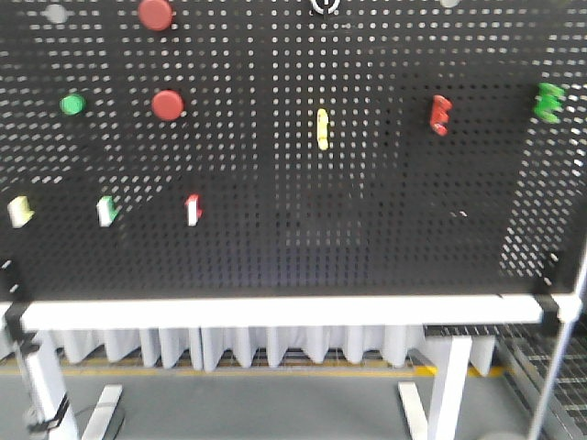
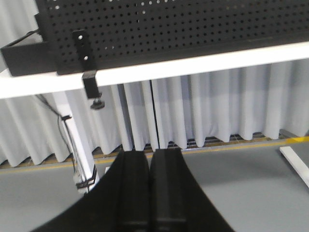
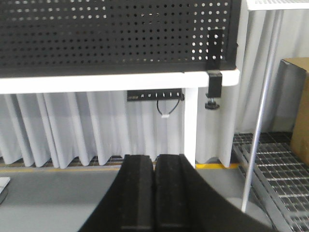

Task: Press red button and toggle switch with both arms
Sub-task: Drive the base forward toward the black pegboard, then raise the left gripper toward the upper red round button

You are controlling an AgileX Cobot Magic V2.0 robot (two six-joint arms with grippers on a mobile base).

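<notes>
In the front view a black pegboard (image 1: 293, 229) stands upright on a white table (image 1: 275, 312). Two red round buttons sit on its upper left, one at the top (image 1: 155, 13) and one lower (image 1: 167, 104). A red toggle switch (image 1: 440, 115) is at the upper right, a small red-and-white switch (image 1: 193, 209) at the left. Neither gripper shows in the front view. My left gripper (image 2: 151, 153) is shut and empty, below the table's edge. My right gripper (image 3: 155, 157) is shut and empty, also below the table.
The board also carries a green button (image 1: 72, 104), a yellow switch (image 1: 322, 128), a green switch (image 1: 548, 101), a yellow-white switch (image 1: 18, 210) and a green-white switch (image 1: 106, 211). Black clamps (image 2: 89, 82) (image 3: 214, 82) hold the board. A metal pole (image 3: 263, 96) and cardboard box (image 3: 299, 106) stand at the right.
</notes>
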